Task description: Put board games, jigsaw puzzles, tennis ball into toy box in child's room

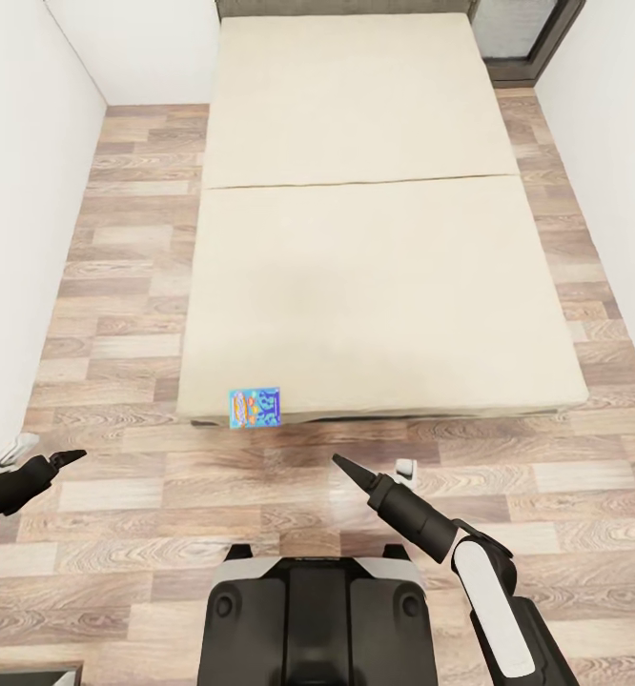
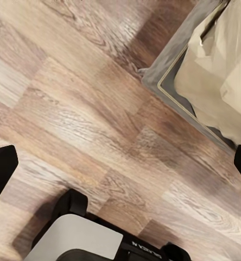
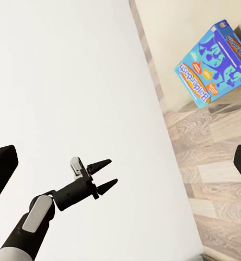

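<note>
From the head view we see the bed (image 1: pixel 375 238), a plain beige mattress reaching to the far wall, with one board game (image 1: pixel 255 407) lying flat at its near left corner, right at the edge. The right wrist view shows more of that blue box (image 3: pixel 213 64): orange lettering, dark blue figures, one corner overhanging the mattress edge. It also catches the left claw (image 3: pixel 103 175) against the white wall, its two dark fingers spread apart and holding nothing. The left wrist view gives plank floor (image 2: pixel 82 109) and a bed corner (image 2: pixel 218 76). The right claw (image 1: pixel 341 464) hovers over the floor just short of the bed; its fingertips sit at opposite edges of its own wrist view, so it stands open and empty. Wood-plank floor runs bare along both sides of the bed, between white walls (image 1: pixel 22 191).
</note>
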